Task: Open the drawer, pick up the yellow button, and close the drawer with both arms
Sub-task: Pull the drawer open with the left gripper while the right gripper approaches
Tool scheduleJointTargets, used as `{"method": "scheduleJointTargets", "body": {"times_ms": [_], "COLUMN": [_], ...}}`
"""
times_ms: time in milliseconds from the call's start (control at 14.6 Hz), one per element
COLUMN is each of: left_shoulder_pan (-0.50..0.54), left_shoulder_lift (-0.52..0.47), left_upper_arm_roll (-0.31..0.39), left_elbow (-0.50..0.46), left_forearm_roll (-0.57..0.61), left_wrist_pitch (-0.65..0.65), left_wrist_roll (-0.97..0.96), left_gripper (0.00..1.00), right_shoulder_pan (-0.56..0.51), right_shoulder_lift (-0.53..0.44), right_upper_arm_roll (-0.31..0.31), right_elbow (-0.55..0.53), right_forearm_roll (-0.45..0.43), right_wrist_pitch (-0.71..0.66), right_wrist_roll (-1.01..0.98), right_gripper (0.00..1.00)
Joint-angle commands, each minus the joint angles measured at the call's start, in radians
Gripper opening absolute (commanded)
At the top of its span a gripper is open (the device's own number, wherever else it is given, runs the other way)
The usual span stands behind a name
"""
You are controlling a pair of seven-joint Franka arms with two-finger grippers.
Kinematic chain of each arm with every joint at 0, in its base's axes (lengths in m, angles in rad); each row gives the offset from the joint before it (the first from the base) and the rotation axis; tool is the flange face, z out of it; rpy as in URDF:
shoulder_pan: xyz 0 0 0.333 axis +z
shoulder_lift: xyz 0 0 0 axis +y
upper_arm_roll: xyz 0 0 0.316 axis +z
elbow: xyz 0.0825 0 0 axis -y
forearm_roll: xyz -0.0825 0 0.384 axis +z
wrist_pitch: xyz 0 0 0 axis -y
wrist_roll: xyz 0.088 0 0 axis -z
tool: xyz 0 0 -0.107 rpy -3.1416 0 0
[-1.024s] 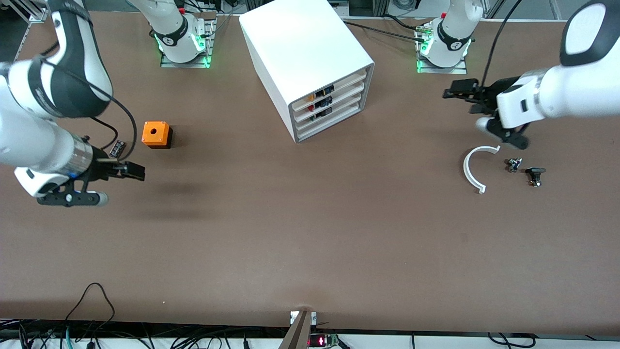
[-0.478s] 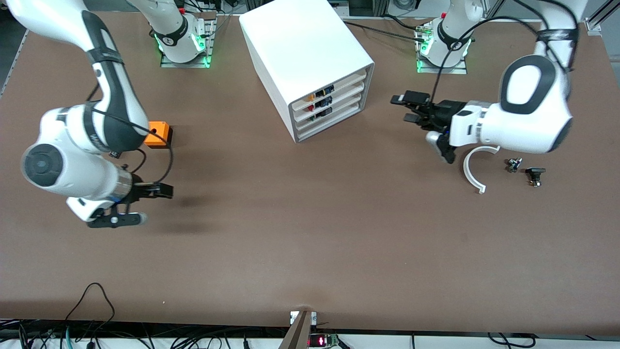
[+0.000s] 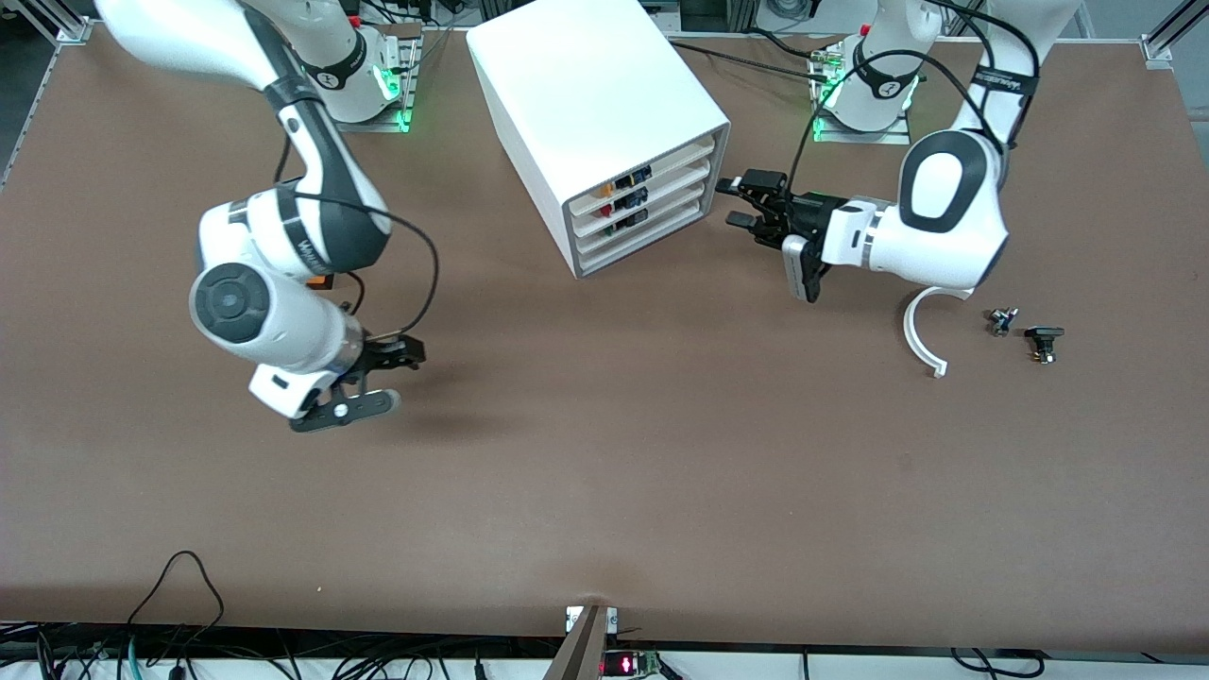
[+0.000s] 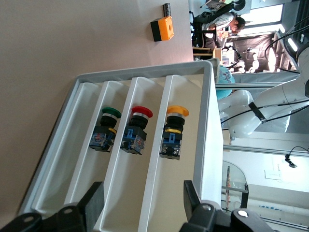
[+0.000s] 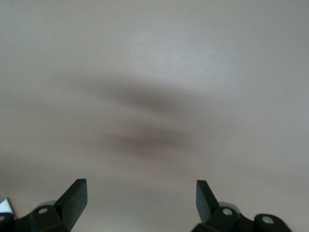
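My left jaws [image 3: 746, 201] gaped empty before the cabinet [image 3: 599, 123]; my right jaws [image 3: 401, 358] hung open above bare brown counter [image 3: 604, 472].

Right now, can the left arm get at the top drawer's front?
Probably yes: the left end effector hangs open beside the cabinet, facing the drawer fronts, with nothing between them. The drawer looks shut.

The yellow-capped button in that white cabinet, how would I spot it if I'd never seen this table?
Find the big white cabinet standing on the table between the two robot bases. The drawers at its front hold three push buttons, one each. Yours is the yellow-capped button in the uppermost of them; its neighbours are the red-capped and green-capped ones.
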Motion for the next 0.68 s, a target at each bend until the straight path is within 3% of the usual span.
{"method": "scheduleJointTargets", "body": {"times_ms": [0, 137, 615], "left_shoulder_pan": [0.002, -0.003, -0.008], "left_shoulder_lift": [-0.028, -0.007, -0.005], "left_upper_arm_roll": [-0.057, -0.062, -0.135], "left_elbow": [-0.095, -0.100, -0.150], "left_forearm_roll": [-0.103, -0.103, -0.144], "left_wrist_pitch": [0.034, 0.032, 0.101], "left_wrist_roll": [0.097, 0.146, 0.151], "left_gripper": [0.60, 0.51, 0.53], "right_shoulder_pan": [0.062, 0.127, 0.270], "right_shoulder_lift": [0.012, 0.012, 0.038], "right_upper_arm_roll": [-0.005, -0.007, -0.007], "right_elbow": [0.020, 0.021, 0.090], "right_forearm_roll": [-0.013, -0.020, -0.023], "right_wrist_pitch": [0.023, 0.031, 0.035], "right_wrist_roll": [-0.011, -0.002, 0.338], "right_gripper": [1.00, 1.00, 1.00]}}
